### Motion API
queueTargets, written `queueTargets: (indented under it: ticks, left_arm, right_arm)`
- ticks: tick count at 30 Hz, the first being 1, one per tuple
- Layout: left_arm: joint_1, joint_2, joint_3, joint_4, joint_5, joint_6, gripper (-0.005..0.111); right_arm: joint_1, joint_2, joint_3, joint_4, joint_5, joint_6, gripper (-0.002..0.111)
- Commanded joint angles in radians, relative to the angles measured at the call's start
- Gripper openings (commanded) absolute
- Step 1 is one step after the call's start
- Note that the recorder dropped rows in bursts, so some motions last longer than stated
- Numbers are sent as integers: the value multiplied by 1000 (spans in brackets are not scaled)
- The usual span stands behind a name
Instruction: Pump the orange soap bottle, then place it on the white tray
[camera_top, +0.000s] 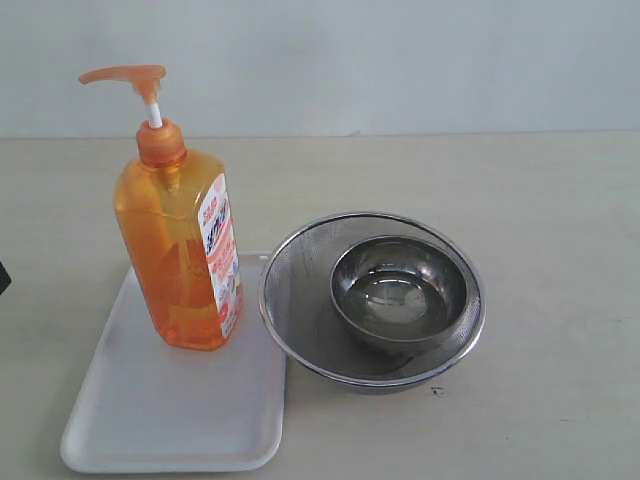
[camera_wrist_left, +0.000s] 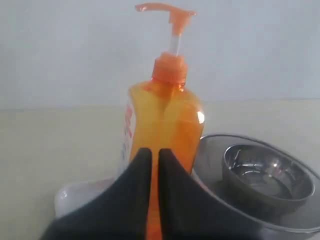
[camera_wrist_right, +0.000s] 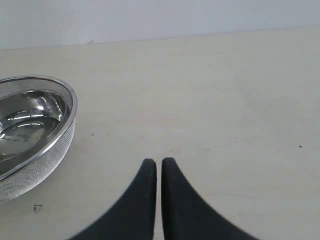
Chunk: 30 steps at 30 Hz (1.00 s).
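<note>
Exterior view: pale beige bench (camera_top: 560, 200), matte and bare over most of its top, with a plain whitish wall (camera_top: 400, 60) behind it. The white tray (camera_top: 160, 410) lies at the front left. The orange soap bottle (camera_top: 175, 260) stands upright on the tray's far right part, label facing right, pump head (camera_top: 130, 75) raised on its white stem with the spout pointing left. A round steel mesh strainer (camera_top: 290, 280) sits just right of the tray, its rim meeting the tray's right edge. A steel bowl (camera_top: 400, 290) sits inside the strainer. There is a small dark speck (camera_top: 436, 391) on the bench in front of the strainer. Only a dark bit of the left hand shows in this view, at the left edge.

Left wrist view: the left hand (camera_wrist_left: 155, 152) has its dark fingers pressed together with only a thin slit between them, pinching nothing. The bottle stands upright on the tray just beyond the fingertips, apart from them, with the strainer and bowl beside it. The same pale wall is behind.

Right wrist view: the right hand (camera_wrist_right: 158, 162) has its fingers pressed together and empty, over bare bench. The strainer with the bowl is off to one side, well apart from the hand. A faint mark shows on the bench near the strainer. The wall edge runs along the far side.
</note>
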<state>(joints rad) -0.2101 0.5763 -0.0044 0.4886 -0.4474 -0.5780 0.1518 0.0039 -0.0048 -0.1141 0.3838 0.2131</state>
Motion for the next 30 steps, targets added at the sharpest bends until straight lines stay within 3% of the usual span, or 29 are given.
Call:
queueTargets:
  ticks: [1,12,15,19,21,30]
  left_arm:
    - [-8,-5,4,2,110,-25,5]
    - [-8,-5,4,42,66,-35,9]
    - [-8,15,4,115,48,-82,30]
    - [-8,69,4,107,-27,-93,85]
    - [-8,106,4,74,-54,-50,99]
    - [-8,366,4,-78,-252,73,88]
  right_arm:
    - [-3,-4,5,-2,-9,-5,0]
    - [-3,-4,5,-2,-9,-5,0]
    - [-3,-4,5,-2,-9,-5,0]
    - [-3,-4,5,-2,-9,-5,0]
    - [-3,-4,5,-2,-9,-5,0]
    - [-3,-4,5,-2,-9,-5,0]
